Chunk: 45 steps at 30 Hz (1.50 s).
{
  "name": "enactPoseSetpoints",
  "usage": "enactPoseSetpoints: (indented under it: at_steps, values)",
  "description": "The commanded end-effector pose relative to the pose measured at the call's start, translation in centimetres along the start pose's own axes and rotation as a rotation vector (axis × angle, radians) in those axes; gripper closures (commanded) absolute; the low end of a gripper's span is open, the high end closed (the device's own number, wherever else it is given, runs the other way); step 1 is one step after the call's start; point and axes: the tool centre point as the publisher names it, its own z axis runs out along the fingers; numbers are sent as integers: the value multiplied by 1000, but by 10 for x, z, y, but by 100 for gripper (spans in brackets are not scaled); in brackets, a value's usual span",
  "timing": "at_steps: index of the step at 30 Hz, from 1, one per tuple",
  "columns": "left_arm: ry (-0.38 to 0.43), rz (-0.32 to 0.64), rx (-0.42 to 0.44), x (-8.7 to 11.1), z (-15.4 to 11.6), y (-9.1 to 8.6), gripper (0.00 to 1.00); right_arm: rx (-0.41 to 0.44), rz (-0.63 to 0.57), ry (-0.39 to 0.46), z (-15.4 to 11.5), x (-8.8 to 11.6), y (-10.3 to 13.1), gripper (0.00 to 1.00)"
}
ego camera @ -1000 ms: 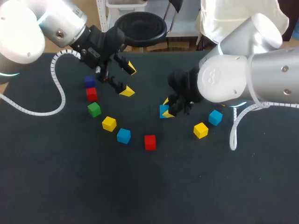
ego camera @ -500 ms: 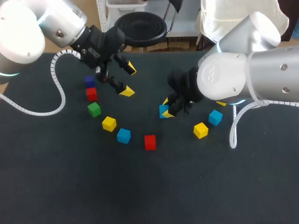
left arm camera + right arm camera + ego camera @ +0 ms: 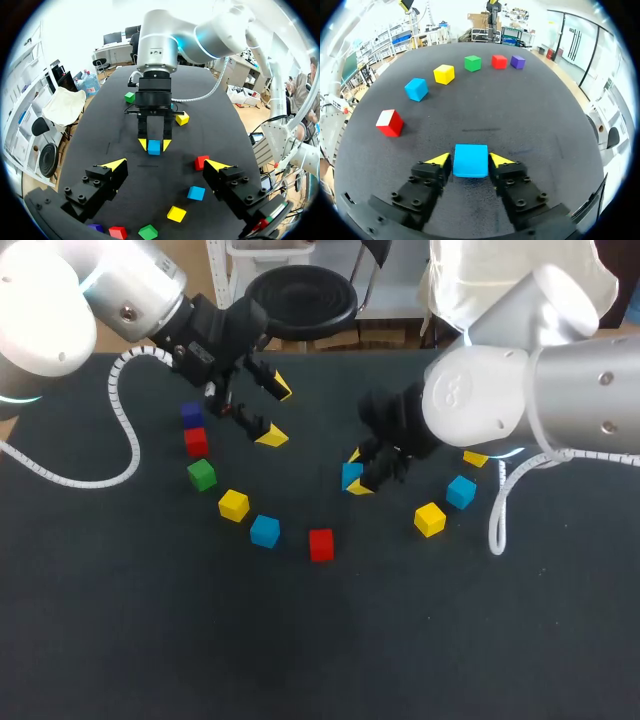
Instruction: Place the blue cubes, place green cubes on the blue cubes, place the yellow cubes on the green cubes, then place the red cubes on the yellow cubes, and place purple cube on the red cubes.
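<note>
A blue cube (image 3: pixel 350 474) rests on the black table (image 3: pixel 320 640) between the fingers of my right gripper (image 3: pixel 356 478). In the right wrist view that blue cube (image 3: pixel 471 160) lies between the yellow tips, which stand just off its sides, so the right gripper (image 3: pixel 470 160) is open. My left gripper (image 3: pixel 276 411) hangs wide open and empty above the table's back left. Near it a row curves forward: purple cube (image 3: pixel 192 413), red cube (image 3: pixel 196 442), green cube (image 3: pixel 202 475), yellow cube (image 3: pixel 233 505), blue cube (image 3: pixel 265 531), red cube (image 3: pixel 321 544).
A yellow cube (image 3: pixel 430 519) and a blue cube (image 3: pixel 461 491) lie to the right of the right gripper. In the left wrist view a green cube (image 3: pixel 130 97) shows beyond the right arm; the head view hides it.
The right gripper's fingers have spread slightly off the blue cube. The left arm has stayed where it was.
</note>
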Motion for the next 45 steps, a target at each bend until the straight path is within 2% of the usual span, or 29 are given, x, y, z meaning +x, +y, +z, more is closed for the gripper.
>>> enactPoseSetpoints:
  at_steps: [1, 14, 16, 18, 27, 45]
  values:
    - [2, -1, 0, 0, 0, 0, 0, -3, -4, -7, -1, 1, -2, 0]
    - [2, -1, 0, 0, 0, 0, 0, 37, -30, 2, -12, -2, -1, 1]
    - [2, -1, 0, 0, 0, 0, 0, 37, -33, 4, -12, -3, -1, 11]
    - [2, -1, 0, 0, 0, 0, 0, 38, -36, 3, -13, -3, -3, 14]
    - [2, -1, 0, 0, 0, 0, 0, 59, -48, 8, -24, -5, -4, 0]
    - [2, -1, 0, 0, 0, 0, 0, 90, -61, 6, -44, 2, 0, 0]
